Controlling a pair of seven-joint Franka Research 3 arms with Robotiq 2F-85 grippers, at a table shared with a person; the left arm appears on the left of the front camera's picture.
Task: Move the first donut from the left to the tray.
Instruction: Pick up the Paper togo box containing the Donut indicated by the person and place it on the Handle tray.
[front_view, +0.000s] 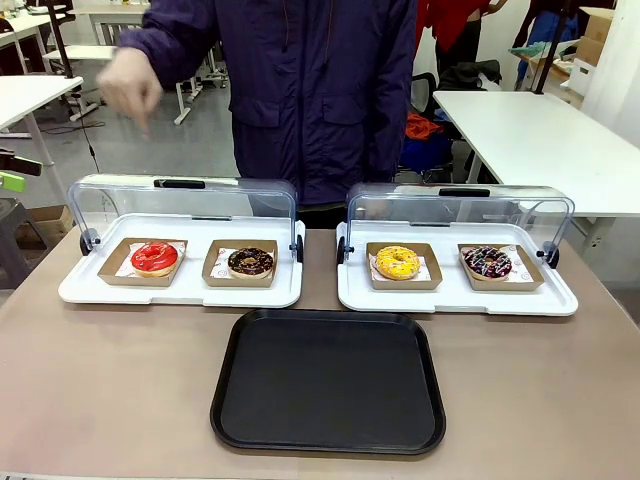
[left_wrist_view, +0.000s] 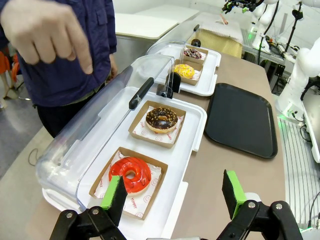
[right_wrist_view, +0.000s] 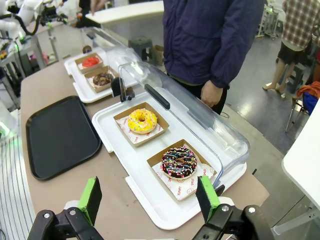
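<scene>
Evidently no pick has begun: the red donut (front_view: 155, 257) sits in its holder (front_view: 118, 270) on the left white tray (front_view: 90, 290), apart from the black tray (front_view: 328, 380). The left gripper (left_wrist_view: 174, 176), well away from the donut, and the right gripper (right_wrist_view: 148, 180) both gape wide and empty, so the left one likely needs to descend onto the holder next. The front view confirms the row's order, while the left wrist view shows the approach.

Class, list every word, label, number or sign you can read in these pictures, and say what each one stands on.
Red print on the white paper liner under the red donut: too small to read.
Red print on the paper under the sprinkled donut: blurred, unreadable.
The black tray, white trays and clear lids: no text seen.
</scene>
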